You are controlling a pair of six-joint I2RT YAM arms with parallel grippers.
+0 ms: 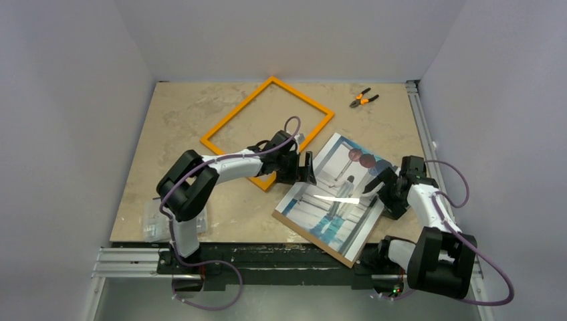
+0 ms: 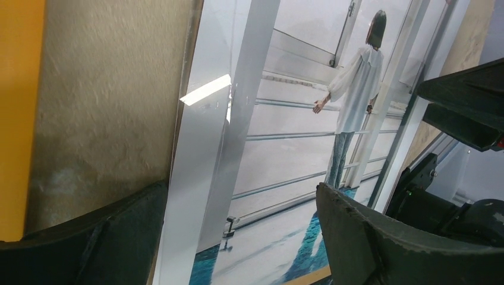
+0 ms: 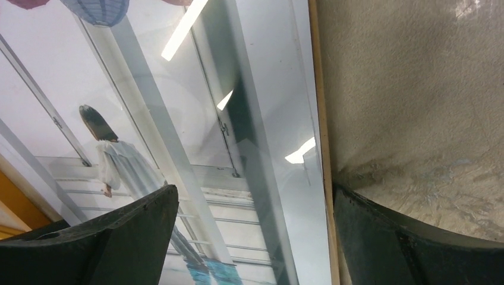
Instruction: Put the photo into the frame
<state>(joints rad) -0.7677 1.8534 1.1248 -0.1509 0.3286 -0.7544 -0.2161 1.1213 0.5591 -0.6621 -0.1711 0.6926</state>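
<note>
The frame (image 1: pixel 236 110) lies flat at the back middle of the table (image 1: pixel 167 114), turned corner-on, with its near left side partly hidden under the left arm. The photo (image 1: pixel 337 194) lies face up on a brown board (image 1: pixel 314 242) at the right front, also skewed. Their near corner juts past the table's front edge. The left gripper (image 1: pixel 304 167) sits at the photo's left edge with its jaws spread wide, holding nothing. In the left wrist view that edge runs up between the fingers (image 2: pixel 386 243), and a strip of bare table separates it from the frame's orange border (image 2: pixel 18 119). The right gripper (image 1: pixel 384 190) is spread just as wide at the photo's right edge. In its wrist view one finger (image 3: pixel 119 237) is over the print and the other over bare table, with the board's thin edge between them. I cannot tell whether either gripper touches the photo. Only a narrow strip of table lies right of the photo. Wider bare top lies left of the frame. Pliers (image 1: pixel 364 99) sit in the far right corner, well apart, and a clear plastic piece (image 1: pixel 157 224) lies by the left arm's base.
</note>
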